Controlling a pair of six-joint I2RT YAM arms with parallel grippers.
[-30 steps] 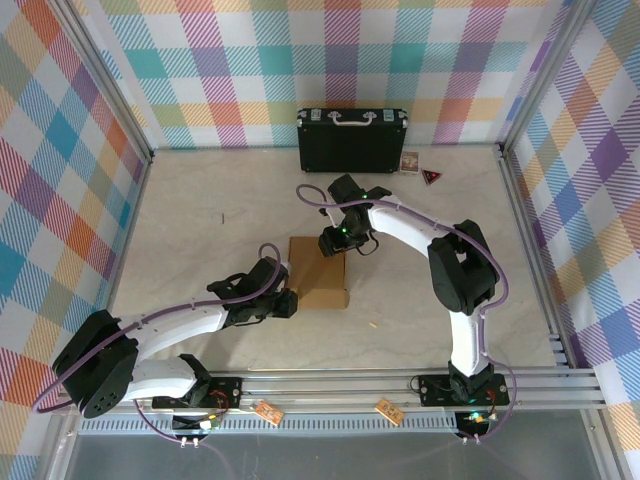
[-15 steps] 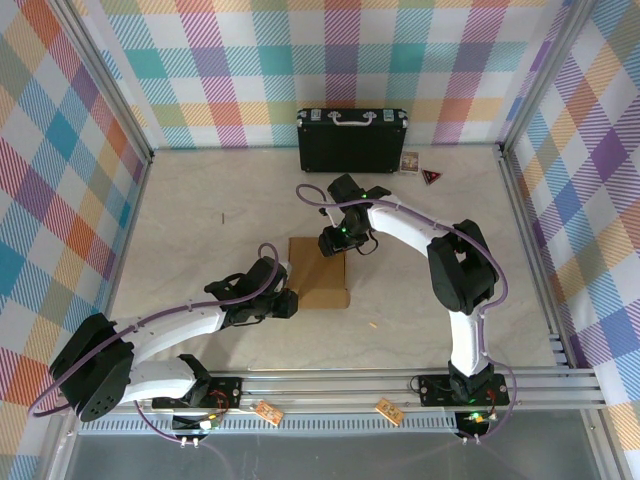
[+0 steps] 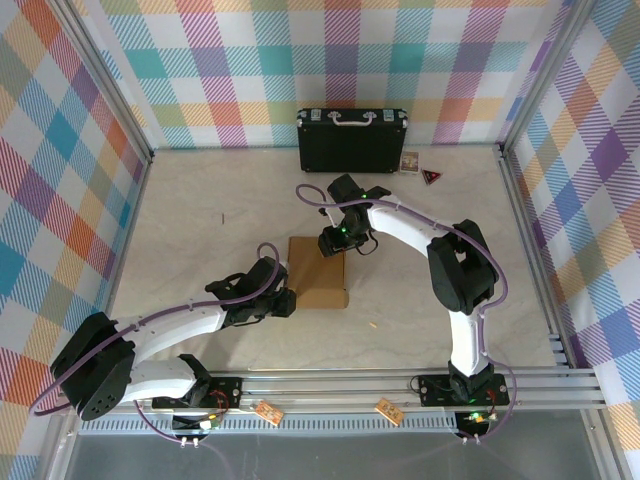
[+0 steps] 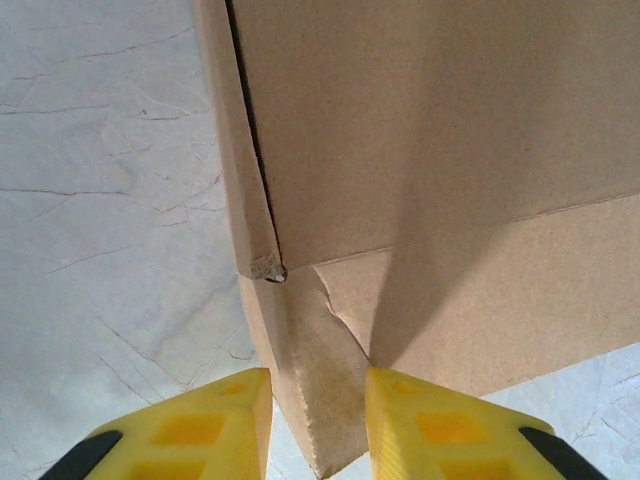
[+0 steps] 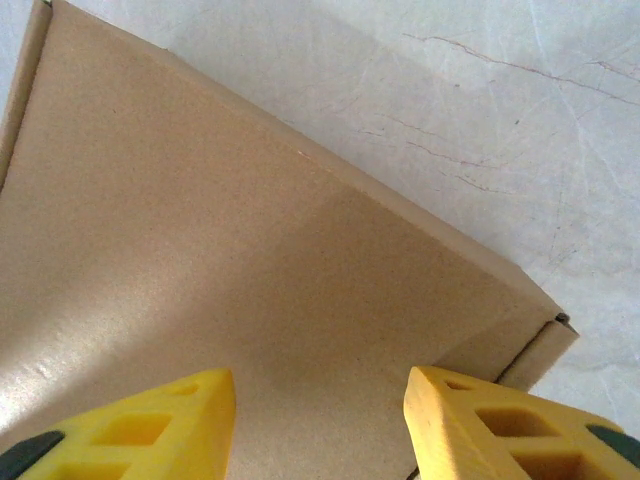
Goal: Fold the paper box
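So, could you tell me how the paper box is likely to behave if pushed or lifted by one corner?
The paper box looks like thin, hollow cardboard, so probably light and apt to slide on the smooth table. The creased, frayed corner flap suggests it would bend rather than lift stiffly. Being low and flat, it seems unlikely to tip.

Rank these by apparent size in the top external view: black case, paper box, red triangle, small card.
1. black case
2. paper box
3. red triangle and small card, both tiny beside the case: too alike to rank.
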